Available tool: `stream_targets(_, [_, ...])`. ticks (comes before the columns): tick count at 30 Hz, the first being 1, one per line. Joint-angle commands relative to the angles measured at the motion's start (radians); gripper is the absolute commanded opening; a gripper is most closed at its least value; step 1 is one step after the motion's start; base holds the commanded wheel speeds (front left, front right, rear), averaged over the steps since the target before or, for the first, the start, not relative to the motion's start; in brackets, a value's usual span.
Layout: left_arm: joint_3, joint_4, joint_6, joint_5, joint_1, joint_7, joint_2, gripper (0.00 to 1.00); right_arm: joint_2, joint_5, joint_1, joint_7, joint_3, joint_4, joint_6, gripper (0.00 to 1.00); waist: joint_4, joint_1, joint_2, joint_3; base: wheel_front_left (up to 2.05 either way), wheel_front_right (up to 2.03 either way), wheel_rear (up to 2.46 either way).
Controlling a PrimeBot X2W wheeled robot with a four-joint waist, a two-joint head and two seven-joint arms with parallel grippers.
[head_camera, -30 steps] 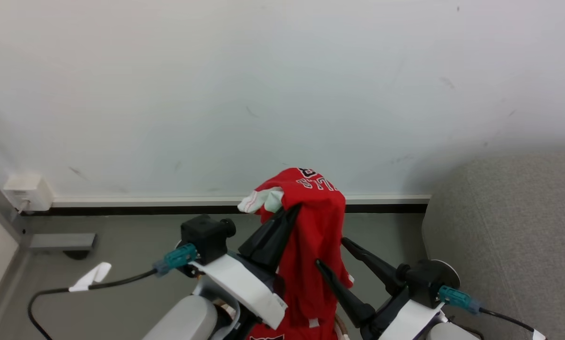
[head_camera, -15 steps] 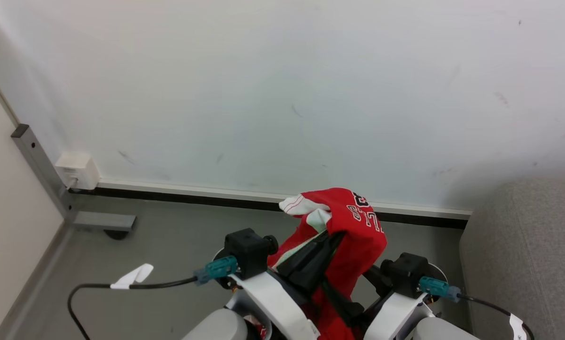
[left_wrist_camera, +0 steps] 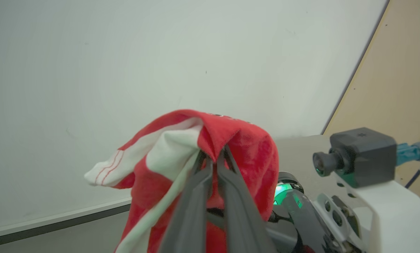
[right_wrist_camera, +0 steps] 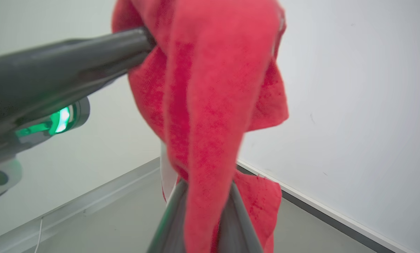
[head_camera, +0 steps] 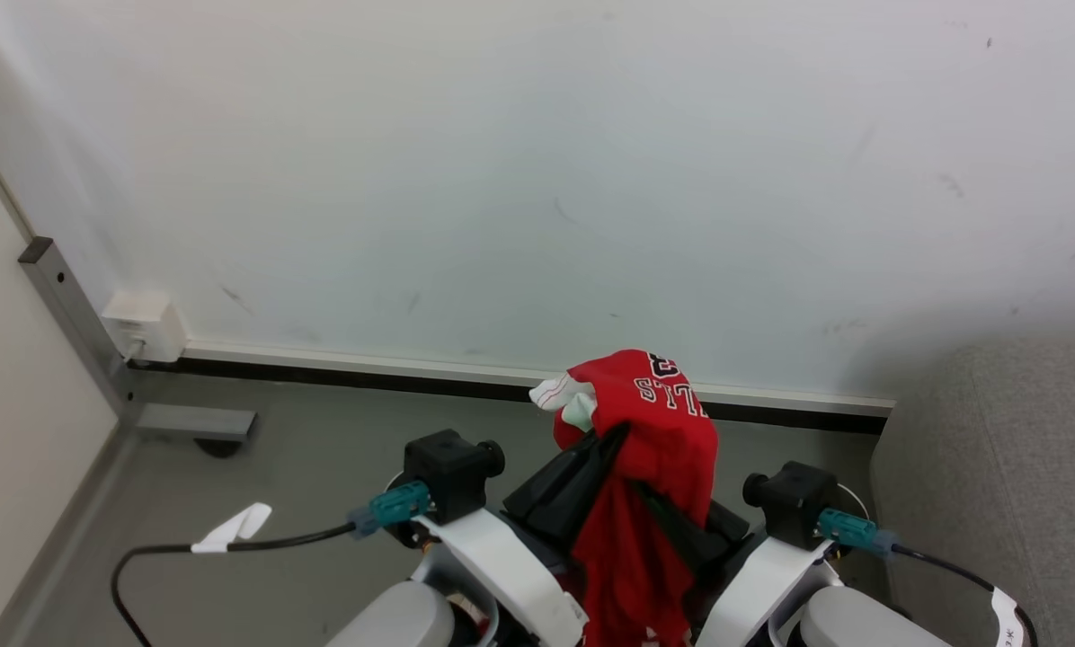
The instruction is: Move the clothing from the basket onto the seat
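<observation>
A red jersey [head_camera: 654, 422] with white lettering and white striped trim hangs in the air before the wall. My left gripper [head_camera: 611, 438] is shut on its top fold; in the left wrist view the fingertips [left_wrist_camera: 210, 165] pinch the red cloth [left_wrist_camera: 241, 140]. My right gripper [head_camera: 650, 492] is shut on the hanging cloth lower down, and red fabric [right_wrist_camera: 203, 105] runs down between its fingers [right_wrist_camera: 240, 214]. The grey seat [head_camera: 1005, 467] lies at the right edge. The basket is out of view.
A pale wall [head_camera: 537, 180] with a white and black skirting [head_camera: 367, 370] stands close ahead. At the left are a white socket box [head_camera: 142, 323], a grey metal post and foot [head_camera: 191, 420] and a beige panel [head_camera: 16, 404]. Bare grey floor [head_camera: 322, 449] lies between.
My right gripper went from open beside the hanging jersey to shut on it. The head camera shifted, so wall and seat sit differently in the picture. The left gripper kept its hold.
</observation>
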Motion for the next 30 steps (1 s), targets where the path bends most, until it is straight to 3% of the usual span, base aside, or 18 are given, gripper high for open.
stream_targets(1, [0.006, 0.004, 0.003, -0.008, 0.004, -0.009, 0.008, 0.0, -0.012, -0.014, 0.013, 0.0, -0.017, -0.009, -0.002, 0.0, -0.006, 0.0, -0.0001, 0.001, 0.0, 0.0, 0.0])
stream_targets(13, [0.006, 0.024, 0.021, -0.016, 0.039, -0.014, 0.02, 0.01, -0.018, -0.111, 0.079, 0.0, -0.241, -0.055, -0.002, 0.0, -0.052, 0.0, -0.0001, 0.013, 0.0, 0.0, 0.0])
stream_targets(14, [0.001, 0.028, 0.019, -0.02, 0.042, -0.009, 0.018, 0.38, -0.018, -0.12, 0.083, 0.0, -0.256, -0.058, -0.003, 0.0, -0.057, 0.0, -0.0001, 0.014, 0.0, 0.0, 0.0])
stream_targets(15, [-0.003, 0.031, 0.019, -0.021, 0.044, -0.007, 0.017, 1.0, -0.018, -0.129, 0.088, 0.0, -0.276, -0.061, -0.003, 0.0, -0.063, 0.0, -0.0001, 0.015, 0.0, 0.0, 0.0])
stream_targets(30, [-0.036, 0.059, 0.017, 0.001, 0.041, -0.021, 0.011, 1.0, -0.048, -0.208, 0.123, 0.0, -0.445, -0.11, -0.002, 0.0, -0.206, 0.0, -0.0001, 0.046, 0.0, 0.0, 0.0])
